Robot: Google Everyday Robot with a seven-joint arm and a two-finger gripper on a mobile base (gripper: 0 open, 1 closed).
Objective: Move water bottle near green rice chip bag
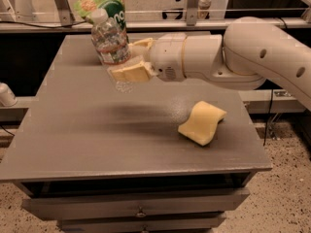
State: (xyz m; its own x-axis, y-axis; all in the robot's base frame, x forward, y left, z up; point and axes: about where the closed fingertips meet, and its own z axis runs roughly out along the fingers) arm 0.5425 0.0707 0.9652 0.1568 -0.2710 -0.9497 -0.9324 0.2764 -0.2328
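Note:
The water bottle (110, 39) is a small clear ribbed bottle with a white cap. It is held tilted above the back left of the grey table (87, 135). My gripper (127, 63) is shut on its lower half, with cream fingers (127, 74) on both sides. The green rice chip bag (103, 0) stands at the table's far edge, right behind the bottle, which hides part of it. The white arm reaches in from the right.
A yellow wavy sponge (202, 122) lies on the right half of the table. A metal rail (160, 24) and frame posts run behind the table. Drawers (136, 208) sit below the front edge.

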